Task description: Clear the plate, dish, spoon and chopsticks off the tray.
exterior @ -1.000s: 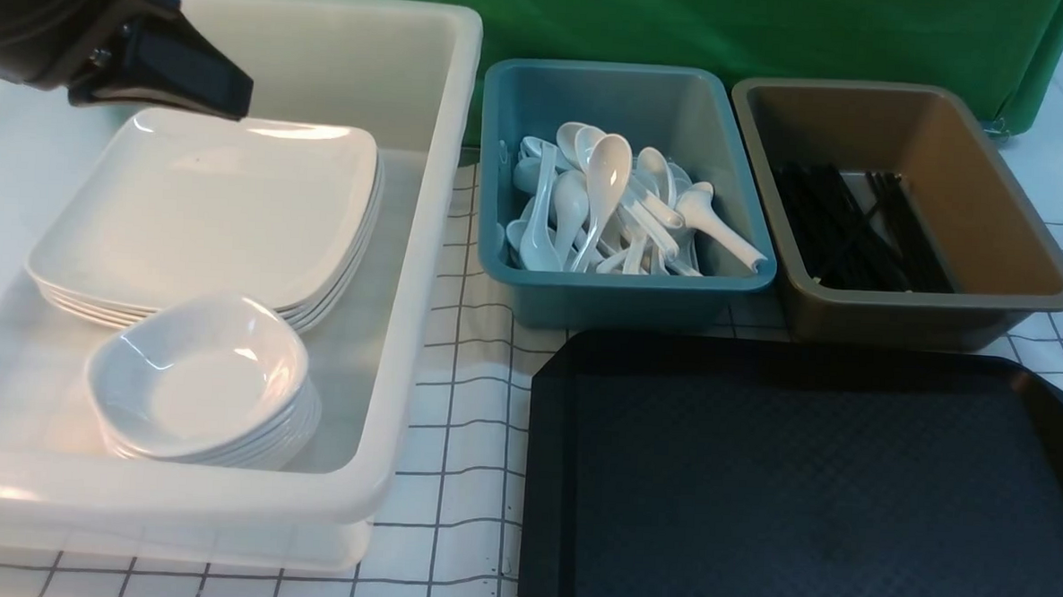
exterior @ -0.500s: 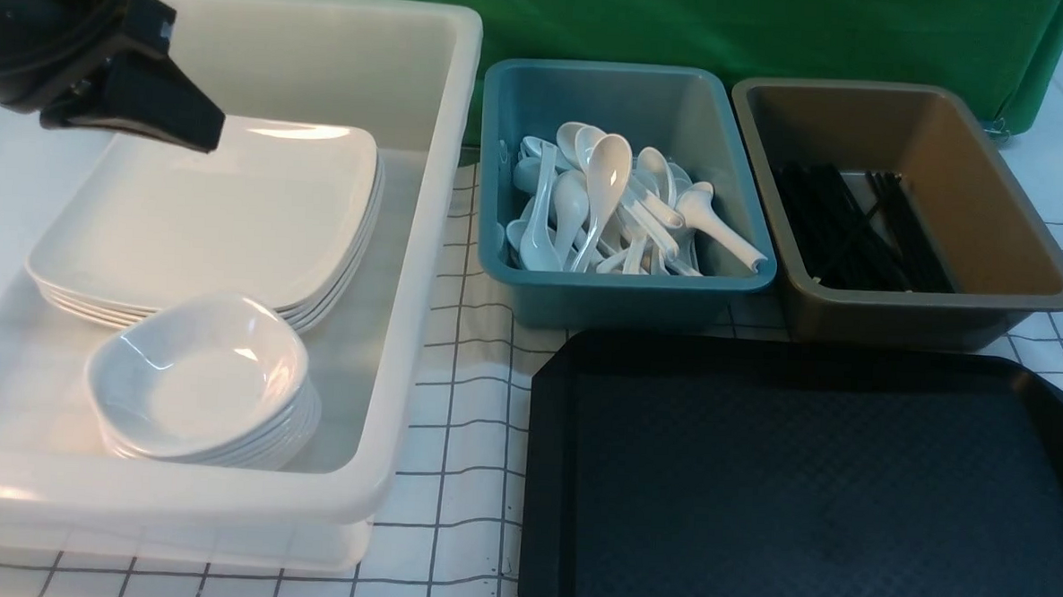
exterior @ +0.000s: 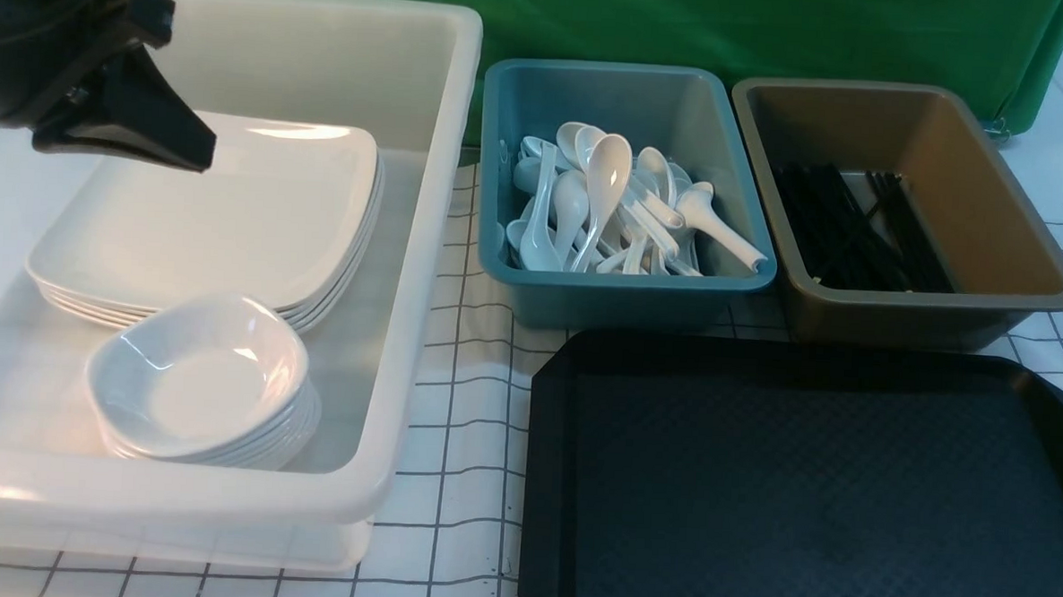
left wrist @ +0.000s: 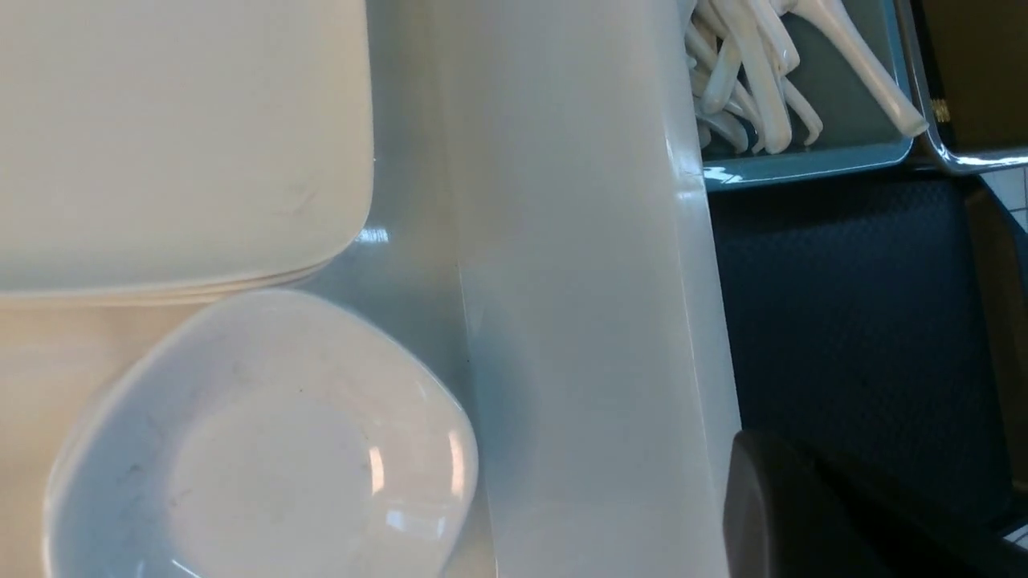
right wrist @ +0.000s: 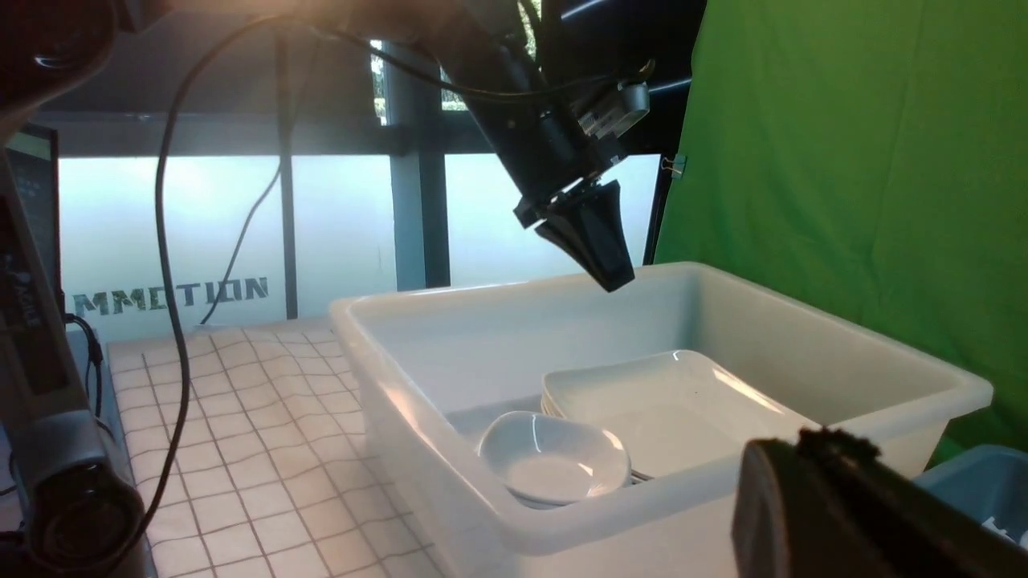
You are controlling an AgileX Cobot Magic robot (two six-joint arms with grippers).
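The black tray (exterior: 810,490) lies at the front right with nothing on its visible surface; it also shows in the left wrist view (left wrist: 851,321). A large white plate (exterior: 221,213) tops a stack in the white tub (exterior: 426,240). A small white dish (exterior: 205,383) tops a stack in front of it. White spoons (exterior: 607,203) lie in the teal tub, and black chopsticks (exterior: 857,227) lie in the brown tub. My left gripper (exterior: 192,154) hangs shut and empty above the plate stack's far left part. My right gripper (right wrist: 811,498) shows only in its own wrist view, slightly open and empty.
The teal tub (exterior: 621,293) and brown tub (exterior: 908,310) stand side by side behind the tray. The white tub fills the left side. A white checked cloth (exterior: 462,439) covers the table between tub and tray. A green backdrop (exterior: 687,27) closes the far side.
My left gripper has moved down and toward the left over the plate stack. My right gripper has moved a little and opened slightly. Nothing else has moved.
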